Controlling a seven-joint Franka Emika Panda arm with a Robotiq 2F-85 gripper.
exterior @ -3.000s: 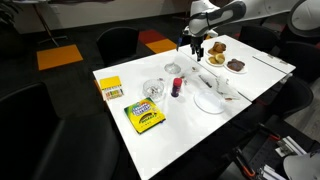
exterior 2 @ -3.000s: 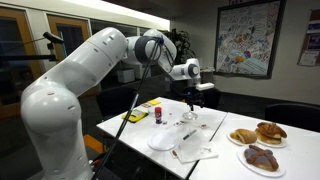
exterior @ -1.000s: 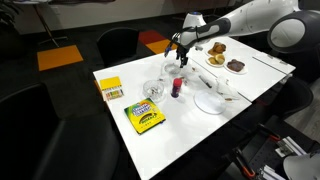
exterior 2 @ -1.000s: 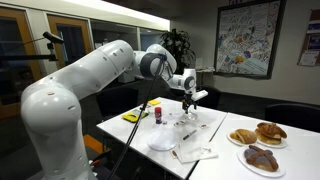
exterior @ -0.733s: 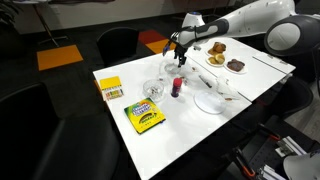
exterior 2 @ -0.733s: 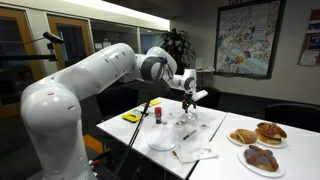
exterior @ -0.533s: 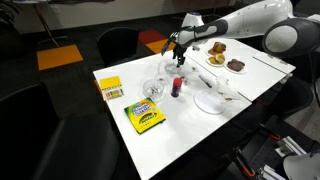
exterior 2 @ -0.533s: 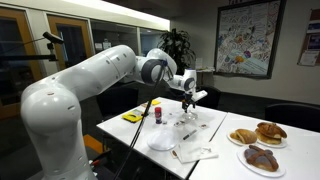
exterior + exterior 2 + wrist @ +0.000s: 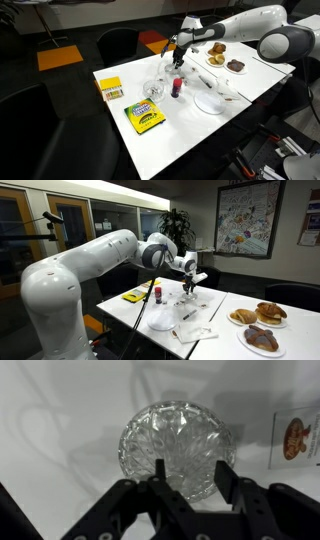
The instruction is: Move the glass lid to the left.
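Note:
The glass lid is a round piece of cut, see-through glass lying on the white table. It fills the middle of the wrist view. My gripper hangs just above it, its two dark fingers apart over the lid's near half with glass showing between them. In an exterior view the gripper points down at the lid near the table's far edge. From the opposite side, the gripper is low over the tabletop and the lid is hard to make out.
A second glass dish, a small red bottle, a yellow crayon box and a yellow-white carton stand nearby. A white plate and plates of pastries lie on the near side of the arm.
Since three seconds ago the arm moved a little over and down to the glass lid. In the last second it has begun closing its gripper over it.

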